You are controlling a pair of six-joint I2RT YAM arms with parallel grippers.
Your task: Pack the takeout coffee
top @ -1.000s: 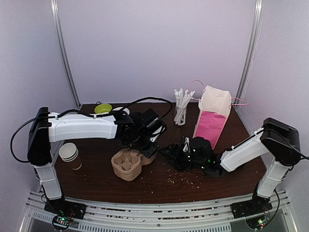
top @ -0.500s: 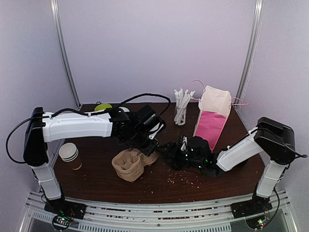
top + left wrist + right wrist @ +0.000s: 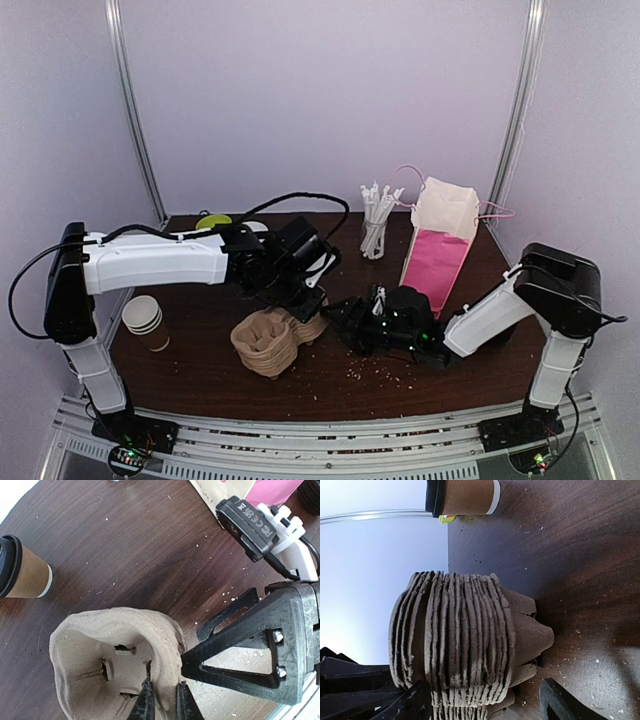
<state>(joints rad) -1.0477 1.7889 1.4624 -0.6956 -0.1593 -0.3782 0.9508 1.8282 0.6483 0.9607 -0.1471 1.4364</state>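
The takeout coffee, a brown paper cup with a black lid, stands on the table in the left wrist view, left of and beyond the stack. It also shows in the right wrist view. In the top view my left arm hides it. A stack of pulp cup carriers sits mid-table. My left gripper is shut on the wall of the top carrier. My right gripper is open. Its fingers straddle the lower end of the stack, and one finger lies against the stack's right side.
A pink and white paper bag stands open at the back right. A glass of wrapped straws is left of it. Stacked lidless cups stand at the left edge. A green object is at the back left. Crumbs dot the dark table.
My right gripper has moved slightly left beside the carrier stack. My left arm has shifted slightly back-left, and the stack has moved a little with it.
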